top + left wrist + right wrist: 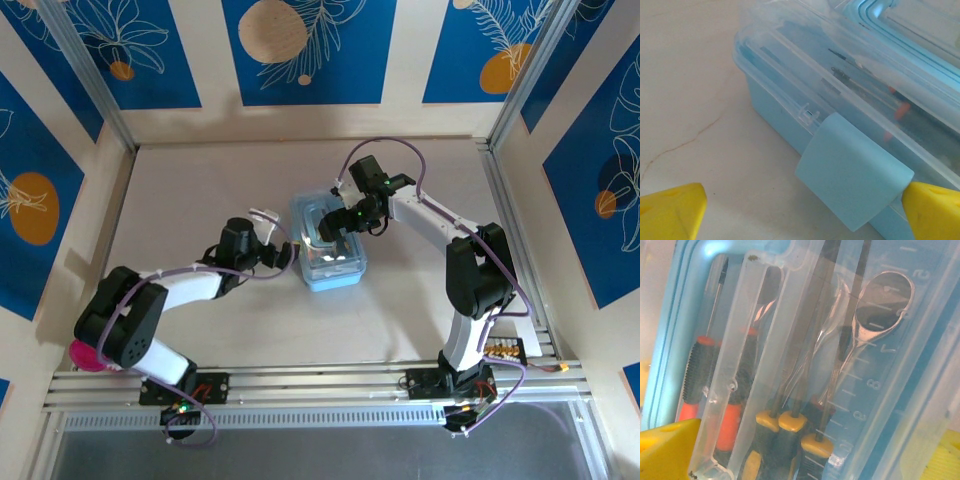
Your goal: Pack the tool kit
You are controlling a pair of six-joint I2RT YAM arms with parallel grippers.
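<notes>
A pale, faintly veined surface (200, 190) sits inside a booth of light wood walls hung with blue panels (305, 50) printed with white leaves and orange discs. Aluminium rails (320, 380) run along the near edge.

At the middle of the surface lies the tool kit (328, 262), a rectangular case of translucent light-blue plastic with rounded corners and a clear, ribbed lid, which lies down over it. A smooth, frosted blue latch (852, 187) curves over one long side; whether it is fastened cannot be told.

Through the lid, moulded with ruler markings, the tools lie side by side: screwdrivers (695, 375) with ribbed black-and-red handles, slimmer drivers (790, 422) with yellow end caps, and the shiny metal head of a wrench (882, 307).

The left gripper (285, 252) is just beside the case's left side, its yellow fingertips (670, 210) spread wide with the latch between them, holding nothing. The right gripper (350, 215) hangs over the middle of the lid, its jaws also wide apart and empty.

A pink cup (85, 355) stands at the near left, partly hidden by the left arm.
</notes>
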